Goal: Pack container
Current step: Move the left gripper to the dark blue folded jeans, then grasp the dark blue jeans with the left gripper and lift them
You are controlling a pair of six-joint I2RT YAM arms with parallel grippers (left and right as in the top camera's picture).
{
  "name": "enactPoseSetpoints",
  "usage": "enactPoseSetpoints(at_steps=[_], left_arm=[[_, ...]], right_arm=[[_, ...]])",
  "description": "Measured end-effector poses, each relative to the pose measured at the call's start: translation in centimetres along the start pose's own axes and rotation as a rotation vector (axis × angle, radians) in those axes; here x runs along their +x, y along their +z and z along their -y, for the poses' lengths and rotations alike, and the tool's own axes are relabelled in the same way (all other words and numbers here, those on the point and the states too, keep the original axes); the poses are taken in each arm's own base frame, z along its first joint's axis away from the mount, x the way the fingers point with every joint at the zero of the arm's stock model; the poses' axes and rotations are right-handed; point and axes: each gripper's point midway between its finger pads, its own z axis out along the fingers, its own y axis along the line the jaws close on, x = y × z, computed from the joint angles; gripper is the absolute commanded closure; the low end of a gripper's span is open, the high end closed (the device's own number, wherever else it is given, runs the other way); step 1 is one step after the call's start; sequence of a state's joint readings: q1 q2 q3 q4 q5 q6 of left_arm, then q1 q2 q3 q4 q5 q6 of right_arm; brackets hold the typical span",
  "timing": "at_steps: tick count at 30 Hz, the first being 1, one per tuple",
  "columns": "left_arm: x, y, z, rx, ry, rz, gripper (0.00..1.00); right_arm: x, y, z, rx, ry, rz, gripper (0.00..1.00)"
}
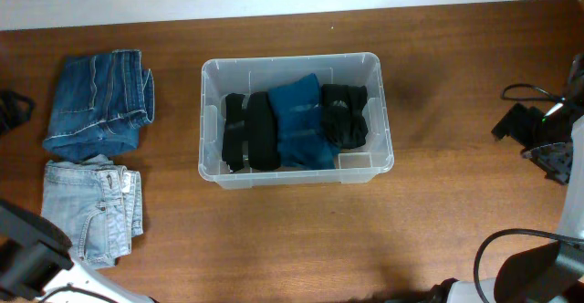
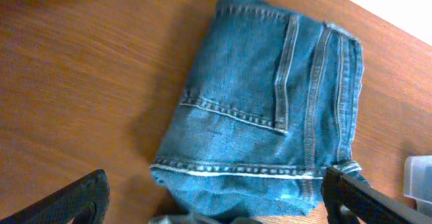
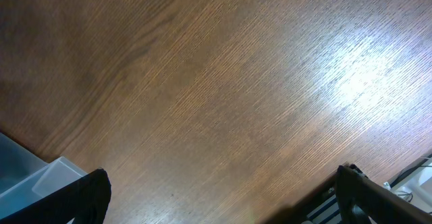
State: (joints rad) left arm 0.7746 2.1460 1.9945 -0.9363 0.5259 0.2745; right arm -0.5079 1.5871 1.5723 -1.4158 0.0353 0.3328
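Note:
The clear plastic container stands mid-table and holds two black rolled garments, a folded dark teal one and a black one. Dark blue folded jeans lie to its left, with light blue jeans below them. My left gripper is open and empty over the near edge of the dark jeans. My right gripper is open and empty above bare wood; a container corner shows at its lower left.
A container corner shows at the right edge of the left wrist view. My right gripper is at the table's right edge. My left gripper is at the left edge. The arms' bases are at the front corners.

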Motion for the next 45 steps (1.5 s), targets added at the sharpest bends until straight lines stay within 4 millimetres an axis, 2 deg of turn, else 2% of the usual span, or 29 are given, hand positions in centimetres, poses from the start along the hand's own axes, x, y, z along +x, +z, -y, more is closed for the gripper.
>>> enactPoseSetpoints(at_steps=[7,11,26,31,34,40,45], left_arm=[[3.4,5.7,-1.1,0.162,-0.085,-0.071,0.0],[4.8,7.6,-1.4,0.201,-0.112,-0.1,0.0],[3.5,8.2,-2.3,0.158,-0.055,-0.048,0.0],[3.5,8.6,-1.8,0.158,-0.017,-0.055,0.0],[4.0,9.6,-1.3,0.168,-0.004,-0.074,0.0],[6.3,13.0,-0.4,0.203,0.0,-0.139,0.0],[6.2,13.2,-0.1,0.202,0.013,-0.14,0.0]], right_arm=[[0.0,0.0,0.0,0.0,0.0,0.0,0.02],[0.0,0.0,0.0,0.0,0.0,0.0,0.02],[0.0,0.0,0.0,0.0,0.0,0.0,0.02],[0.0,0.0,0.0,0.0,0.0,0.0,0.02],[0.0,0.0,0.0,0.0,0.0,0.0,0.02],[0.0,0.0,0.0,0.0,0.0,0.0,0.02],[0.0,0.0,0.0,0.0,0.0,0.0,0.02]])
